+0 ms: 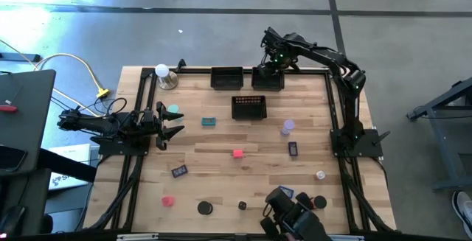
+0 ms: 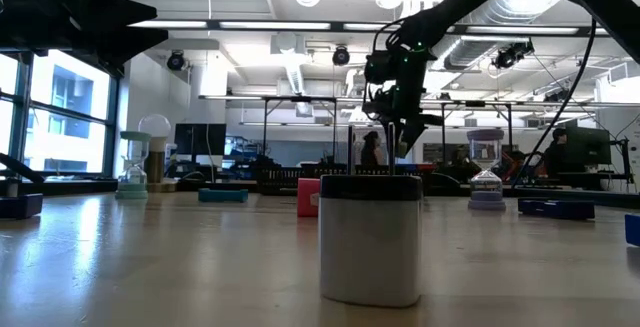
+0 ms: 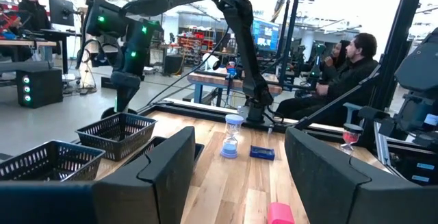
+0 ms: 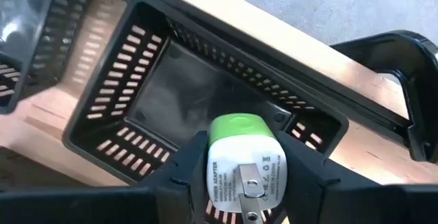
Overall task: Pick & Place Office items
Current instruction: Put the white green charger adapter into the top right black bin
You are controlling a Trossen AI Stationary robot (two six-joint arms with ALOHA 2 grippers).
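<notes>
Near edge: black discs (image 1: 205,208) and a red cube (image 1: 168,200) lie on the tabletop (image 1: 221,175)
Left gripper (image 1: 171,123): fingers apart, empty, left side
Right gripper (image 1: 270,59): clamped on a white-green charger (image 4: 243,162) above the far right mesh tray (image 1: 268,79)

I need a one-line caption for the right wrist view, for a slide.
Right gripper holds a white and green power adapter above an empty black mesh tray at the table's edge.

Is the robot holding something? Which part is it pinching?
Yes. The right gripper pinches a small white power adapter with a green end by its two sides, over a black mesh tray. The left gripper holds nothing.
</notes>
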